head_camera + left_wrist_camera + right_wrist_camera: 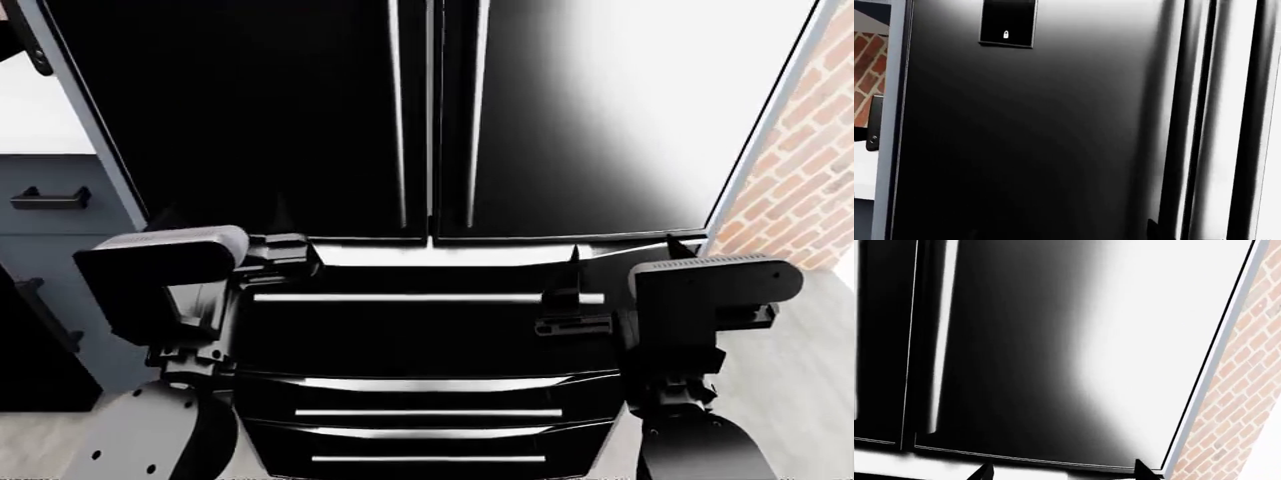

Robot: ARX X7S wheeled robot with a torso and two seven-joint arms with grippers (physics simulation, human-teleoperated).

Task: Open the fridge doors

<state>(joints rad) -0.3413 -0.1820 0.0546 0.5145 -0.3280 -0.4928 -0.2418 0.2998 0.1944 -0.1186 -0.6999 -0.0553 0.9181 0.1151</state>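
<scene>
The fridge doors are two tall glossy black panels, both shut flat with a thin seam between them. The left door (254,110) has its silver bar handle (398,110) beside the seam, and so does the right door (587,110) with its handle (474,110). My left gripper (224,210) is open in front of the left door's lower part (1027,140); only one dark fingertip (1152,229) shows in the left wrist view. My right gripper (1062,470) is open, empty, below the right door (1087,340) and well right of its handle (941,340).
Wide black drawers with horizontal silver handles (427,298) lie under the doors, between my arms. A grey-blue cabinet (54,240) with a black handle stands to the left, a brick wall (814,150) to the right. A small lock panel (1007,22) is set in the left door.
</scene>
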